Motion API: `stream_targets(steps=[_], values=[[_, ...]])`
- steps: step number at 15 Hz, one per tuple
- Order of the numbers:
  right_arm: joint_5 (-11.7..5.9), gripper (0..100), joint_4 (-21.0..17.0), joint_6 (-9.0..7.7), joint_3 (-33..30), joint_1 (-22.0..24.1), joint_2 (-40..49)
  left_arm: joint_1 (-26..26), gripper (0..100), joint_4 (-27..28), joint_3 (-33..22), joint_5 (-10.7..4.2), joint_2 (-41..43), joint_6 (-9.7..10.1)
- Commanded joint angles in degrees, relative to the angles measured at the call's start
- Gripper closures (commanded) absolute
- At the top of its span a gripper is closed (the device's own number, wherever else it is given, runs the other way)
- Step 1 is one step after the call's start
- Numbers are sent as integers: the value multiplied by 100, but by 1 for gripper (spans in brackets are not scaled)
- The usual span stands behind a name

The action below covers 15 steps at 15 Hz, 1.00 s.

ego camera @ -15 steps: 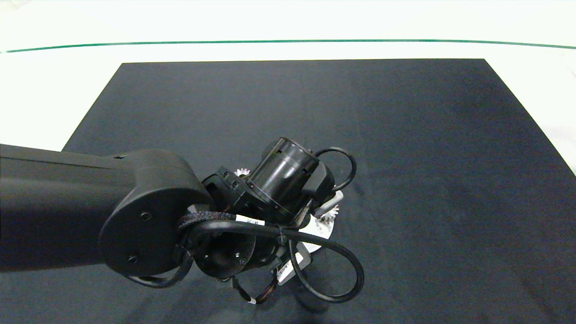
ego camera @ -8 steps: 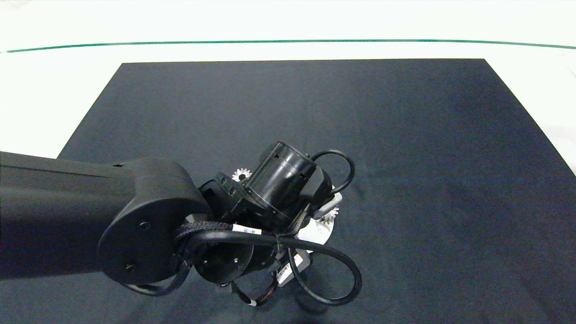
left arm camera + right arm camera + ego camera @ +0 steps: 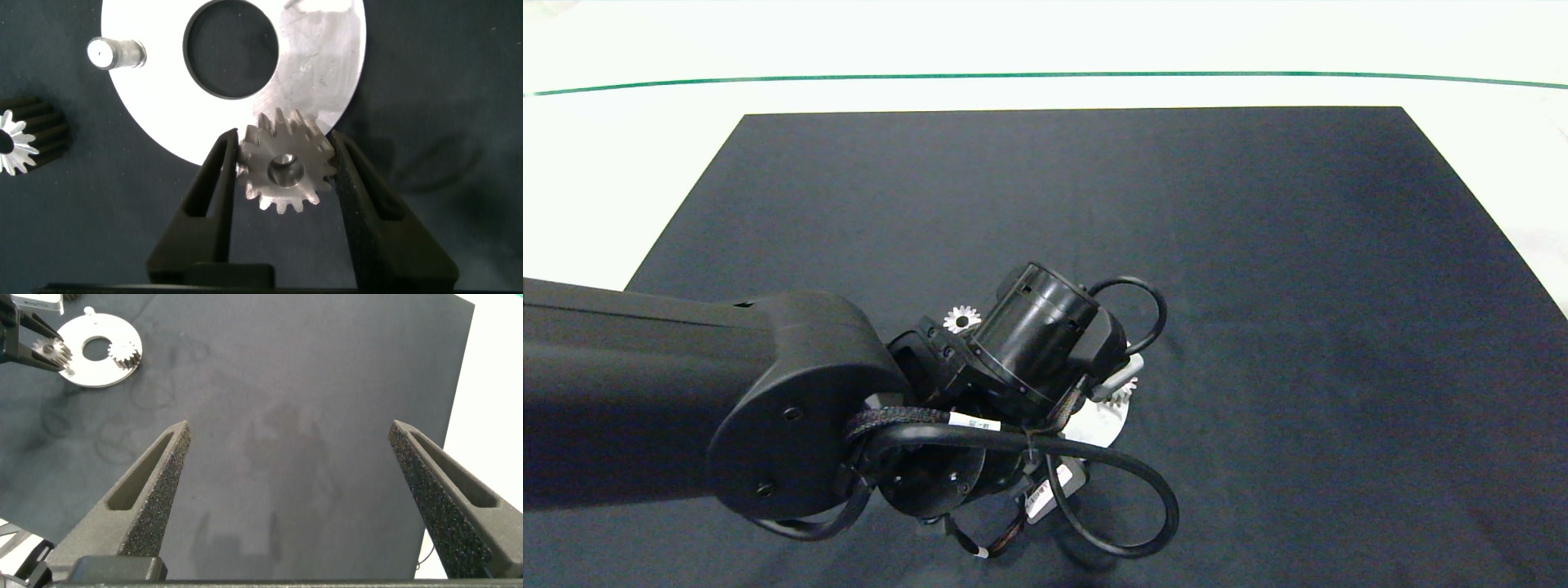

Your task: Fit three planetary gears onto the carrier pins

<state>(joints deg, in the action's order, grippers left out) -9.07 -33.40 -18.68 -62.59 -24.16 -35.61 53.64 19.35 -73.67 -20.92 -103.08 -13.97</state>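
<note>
As low as a second ago, the left claw [image 3: 286,175] clamps a gear [image 3: 288,171] over the disc [image 3: 327,73] rim, lower centre. Right claw [image 3: 290,498] hangs spread apart.

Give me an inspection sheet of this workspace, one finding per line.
Surface: dark mat on a white table.
Job's things: white disc; one gear already sits on it; one bare pin stands near its rim; a second gear is held at the disc's edge; a third gear lies on the mat beside the disc.
Clutter: nothing seen.
Grippers: left gripper shut on the second gear; right gripper open above bare mat, away from the disc.
Cables: black cable loops hang from the left arm's wrist.
Surroundings: green line across the table's far side.
</note>
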Motion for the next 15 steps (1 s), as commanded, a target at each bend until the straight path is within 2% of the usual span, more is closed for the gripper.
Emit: stream_targets(steps=[1, 5, 6, 10, 12, 15], values=[[-7, 0, -17, -13, 1, -1, -7, 41, 0, 17, -42, -9, 43, 175], [-7, 0, -17, -13, 1, -1, 1, -11, 0, -27, -262, -9, 175, 272], [-7, 0, -17, -13, 1, -10, 1, -73, 0, -27, -491, -9, 280, 439], [-7, 0, -8, -84, 45, -1, 10, -1128, 0, -19, -640, -9, 614, 606], [-7, 0, 0, -119, 45, -1, 36, -1602, 0, -36, -614, 0, 544, 861], [-7, 0, 9, -119, 36, -1, 89, -2006, 0, -36, -640, 18, 377, 861]])
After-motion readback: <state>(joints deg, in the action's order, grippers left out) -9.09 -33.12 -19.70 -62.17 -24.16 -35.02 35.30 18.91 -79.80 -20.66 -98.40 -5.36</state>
